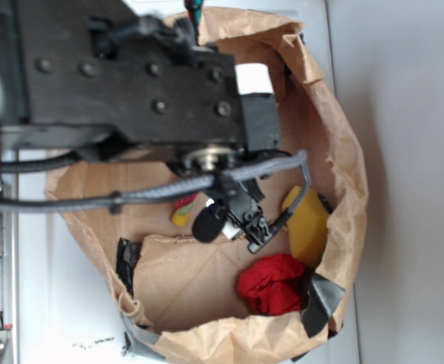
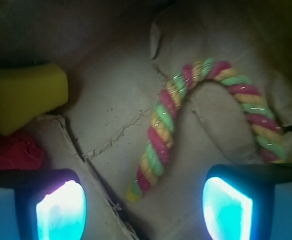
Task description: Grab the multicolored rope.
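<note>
A boxy black arm housing (image 1: 130,83) studded with round screws is seen, marked by a white label (image 1: 252,77). Grey braided cables (image 1: 168,191) are strung beneath it. The pincer (image 2: 145,207) is fitted with pale, glowing pads (image 2: 62,210).

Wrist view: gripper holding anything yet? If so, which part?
Nothing held. The gripper is open, fingers spread with only bag paper between them; the multicolored rope lies beyond the tips, its lower end nearest the gap, not touched.

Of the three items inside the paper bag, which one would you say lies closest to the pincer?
The multicolored rope: its straight end lies between the open pincer's fingers, whereas the yellow block and red cloth wad sit off to one side.
</note>
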You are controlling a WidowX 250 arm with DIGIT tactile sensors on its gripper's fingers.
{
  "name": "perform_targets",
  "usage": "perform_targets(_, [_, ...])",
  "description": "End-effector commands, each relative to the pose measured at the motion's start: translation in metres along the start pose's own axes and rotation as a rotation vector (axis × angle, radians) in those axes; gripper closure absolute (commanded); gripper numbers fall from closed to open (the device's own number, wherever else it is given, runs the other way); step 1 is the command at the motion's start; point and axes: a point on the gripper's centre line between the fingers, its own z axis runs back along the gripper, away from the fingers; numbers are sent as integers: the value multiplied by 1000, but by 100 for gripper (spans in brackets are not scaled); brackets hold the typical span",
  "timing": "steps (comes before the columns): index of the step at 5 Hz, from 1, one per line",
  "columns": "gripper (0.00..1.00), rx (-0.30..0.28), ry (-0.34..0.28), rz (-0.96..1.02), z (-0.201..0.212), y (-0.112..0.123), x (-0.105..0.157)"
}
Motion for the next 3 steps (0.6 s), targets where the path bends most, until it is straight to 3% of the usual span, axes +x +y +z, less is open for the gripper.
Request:
perform_targets(1, [0,65,-44,-9,-7,11,45])
perform_targets(3, [0,86,-27,-14,-15,14,43])
